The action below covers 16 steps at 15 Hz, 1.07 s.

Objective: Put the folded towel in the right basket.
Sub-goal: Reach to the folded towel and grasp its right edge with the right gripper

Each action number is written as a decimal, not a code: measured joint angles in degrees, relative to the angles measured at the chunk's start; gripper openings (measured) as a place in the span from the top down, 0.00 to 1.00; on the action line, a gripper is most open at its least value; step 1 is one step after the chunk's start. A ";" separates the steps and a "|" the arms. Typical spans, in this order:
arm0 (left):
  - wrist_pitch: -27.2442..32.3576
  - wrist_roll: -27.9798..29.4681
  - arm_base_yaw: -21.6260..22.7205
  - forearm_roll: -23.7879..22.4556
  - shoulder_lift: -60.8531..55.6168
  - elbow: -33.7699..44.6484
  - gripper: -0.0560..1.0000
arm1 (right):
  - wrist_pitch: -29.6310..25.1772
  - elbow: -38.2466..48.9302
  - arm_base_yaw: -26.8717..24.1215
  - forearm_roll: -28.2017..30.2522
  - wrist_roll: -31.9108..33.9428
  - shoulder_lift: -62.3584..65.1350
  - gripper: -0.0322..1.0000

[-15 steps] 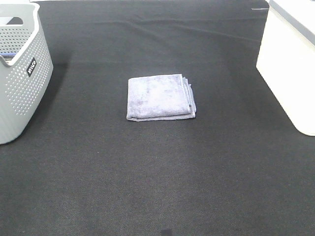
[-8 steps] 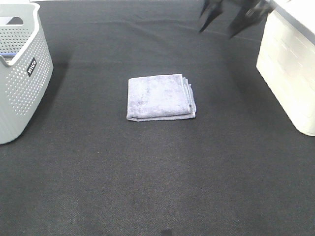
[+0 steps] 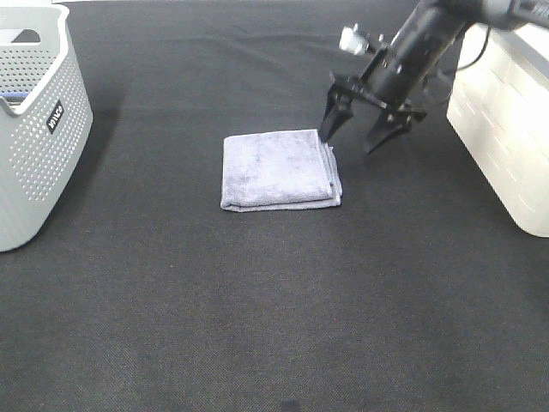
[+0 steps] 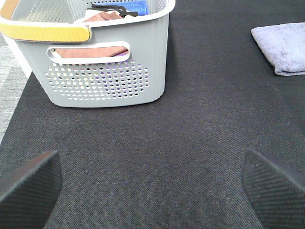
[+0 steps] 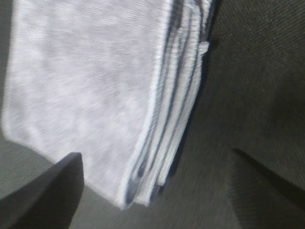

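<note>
The folded lavender-grey towel (image 3: 278, 169) lies flat on the black mat in the middle of the table. It also shows in the right wrist view (image 5: 105, 90) and at the edge of the left wrist view (image 4: 284, 47). My right gripper (image 3: 352, 137) is open, with its tips just above the towel's far right corner. One finger is over the towel's edge and the other is beside it. The right basket (image 3: 506, 120) is white and stands at the right edge. My left gripper (image 4: 152, 183) is open and empty, held well above the table.
A grey perforated basket (image 3: 34, 129) stands at the left edge; the left wrist view shows it (image 4: 102, 71) holding coloured cloths. The black mat (image 3: 274, 309) covers the table.
My right arm has come in from the top right and dropped down to the towel's far right corner, gripper open. The towel has not moved.
</note>
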<state>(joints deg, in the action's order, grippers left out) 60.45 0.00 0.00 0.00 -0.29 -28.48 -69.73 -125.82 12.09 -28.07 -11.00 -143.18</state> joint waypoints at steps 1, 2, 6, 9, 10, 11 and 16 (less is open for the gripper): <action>0.00 0.00 0.00 0.00 0.00 0.00 0.02 | 0.00 -0.97 0.00 0.00 -0.23 -1.60 0.23; 0.00 0.00 0.00 0.00 0.00 0.00 0.02 | 0.00 -1.95 -0.06 0.00 -0.34 -3.21 0.23; 0.00 0.00 0.00 0.00 0.00 0.00 0.02 | 0.00 -3.15 -0.06 -6.07 -2.98 -7.33 0.23; 0.00 0.00 0.00 0.00 0.00 0.00 0.02 | 0.00 -3.44 -0.06 -9.17 -3.95 -8.14 0.24; 0.00 0.00 0.00 0.00 0.00 0.00 0.02 | 0.00 -3.44 -0.06 -10.14 -4.30 -8.48 0.26; 0.00 0.00 0.00 0.00 0.00 0.00 0.02 | 0.00 -3.50 -0.06 -11.34 -4.87 -8.82 0.34; 0.00 0.00 0.00 0.00 0.00 0.00 0.02 | 0.00 -3.44 -0.06 -12.61 -5.44 -9.45 0.73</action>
<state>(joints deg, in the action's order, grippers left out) 60.45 0.00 0.00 0.00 -0.29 -28.48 -69.73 -129.26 12.03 -40.68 -16.44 -152.64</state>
